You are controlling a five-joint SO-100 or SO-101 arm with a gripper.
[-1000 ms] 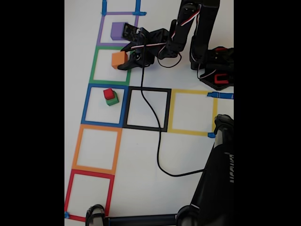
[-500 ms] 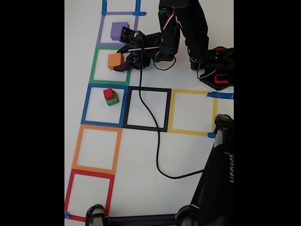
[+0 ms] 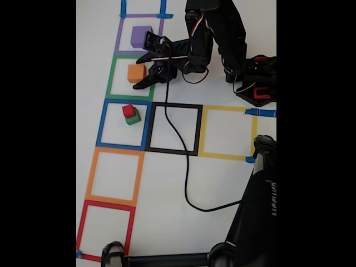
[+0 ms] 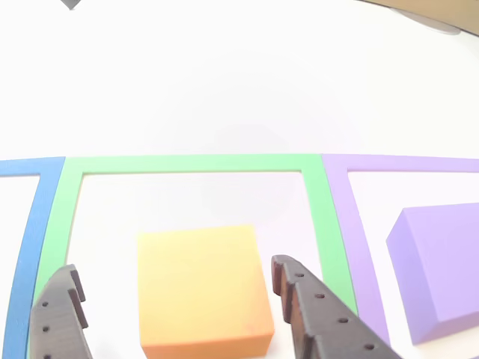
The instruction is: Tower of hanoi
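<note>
Matte orange cube [image 4: 200,288] sits flat inside green tape square [image 4: 187,163], w/ gripper [image 4: 174,307] jaws spread wide either side, not touching it. Purple cube [image 4: 441,265] in purple tape square. Red cube [image 3: 128,110] stacked on green cube [image 3: 134,119].

The arm [image 3: 214,33] is black all over, built of blocky links with rounded joint housings. Thin red and white wires run along its upper links, and a black cable [image 3: 181,150] trails from it across the white tabletop [image 3: 167,183]. Its base [image 3: 256,83] is black with red parts showing. The tool [image 3: 146,69] is black in the fixed view; close up, its two fingers [image 4: 314,314] look dark grey-brown, with saw-toothed inner edges and small round holes.
</note>
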